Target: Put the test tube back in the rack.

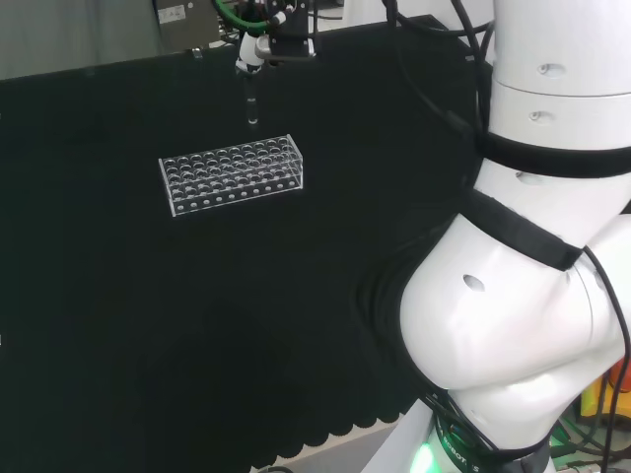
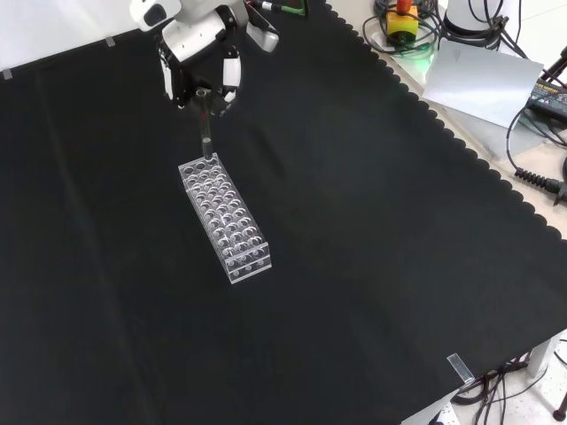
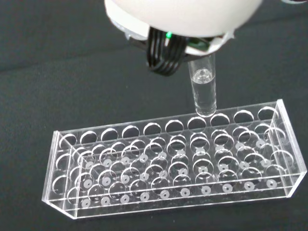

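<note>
A clear test tube (image 2: 205,127) hangs upright from my hand (image 2: 197,55), whose fingers are curled round its top. Its rounded lower end (image 3: 205,98) hovers just above the top plate of the clear plastic rack (image 3: 173,163), over a hole in the rack's outer row near one end. In the head view the test tube (image 1: 252,103) is above the far row of the rack (image 1: 233,174), held by the hand (image 1: 258,47). In the front view the rack (image 2: 225,216) lies below the hand, its holes showing no other tubes.
Black cloth covers the bench around the rack. The arm's white links (image 1: 532,246) fill the right of the head view. Cables, a yellow device (image 2: 401,19) and a grey sheet (image 2: 478,75) lie past the cloth's scalloped edge at the top right of the front view.
</note>
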`<state>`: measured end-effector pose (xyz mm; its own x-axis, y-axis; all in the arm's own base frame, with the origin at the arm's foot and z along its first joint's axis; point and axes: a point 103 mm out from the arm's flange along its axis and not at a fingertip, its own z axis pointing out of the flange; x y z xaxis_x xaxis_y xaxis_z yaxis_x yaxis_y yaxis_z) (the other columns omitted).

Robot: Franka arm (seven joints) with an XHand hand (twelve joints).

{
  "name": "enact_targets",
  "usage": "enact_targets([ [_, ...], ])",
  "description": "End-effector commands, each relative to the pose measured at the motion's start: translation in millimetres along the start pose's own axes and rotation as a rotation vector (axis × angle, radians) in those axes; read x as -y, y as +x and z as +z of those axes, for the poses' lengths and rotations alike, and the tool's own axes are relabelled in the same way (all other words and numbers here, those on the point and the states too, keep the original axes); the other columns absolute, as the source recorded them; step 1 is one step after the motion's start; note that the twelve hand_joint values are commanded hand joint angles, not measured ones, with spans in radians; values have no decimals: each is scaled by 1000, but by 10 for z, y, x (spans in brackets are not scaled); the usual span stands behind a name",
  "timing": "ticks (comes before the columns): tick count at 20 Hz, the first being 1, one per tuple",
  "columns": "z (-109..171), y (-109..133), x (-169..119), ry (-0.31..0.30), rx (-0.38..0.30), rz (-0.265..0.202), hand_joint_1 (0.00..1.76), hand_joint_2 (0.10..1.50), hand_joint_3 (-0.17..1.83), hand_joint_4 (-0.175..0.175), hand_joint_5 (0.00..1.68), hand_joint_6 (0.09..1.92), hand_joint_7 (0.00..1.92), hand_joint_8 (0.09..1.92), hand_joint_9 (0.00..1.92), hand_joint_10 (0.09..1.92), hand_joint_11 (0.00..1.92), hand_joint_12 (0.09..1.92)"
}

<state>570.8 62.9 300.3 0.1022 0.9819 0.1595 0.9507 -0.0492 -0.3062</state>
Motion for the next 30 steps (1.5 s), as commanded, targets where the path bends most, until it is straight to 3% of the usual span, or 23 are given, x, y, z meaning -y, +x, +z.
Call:
enact_targets([
  [1, 166, 34, -69, 28, -3, -13, 1317, 599, 771, -175, 1245, 727, 1300, 736, 1545, 666, 1139, 957],
  [18, 520, -1, -332, 84, -11, -9, 1318, 597, 774, -175, 1246, 726, 1301, 735, 1544, 666, 1138, 957],
  [30, 578, -124, -389, 99, -25, 4, 1318, 597, 774, -175, 1246, 726, 1301, 734, 1545, 666, 1137, 957],
])
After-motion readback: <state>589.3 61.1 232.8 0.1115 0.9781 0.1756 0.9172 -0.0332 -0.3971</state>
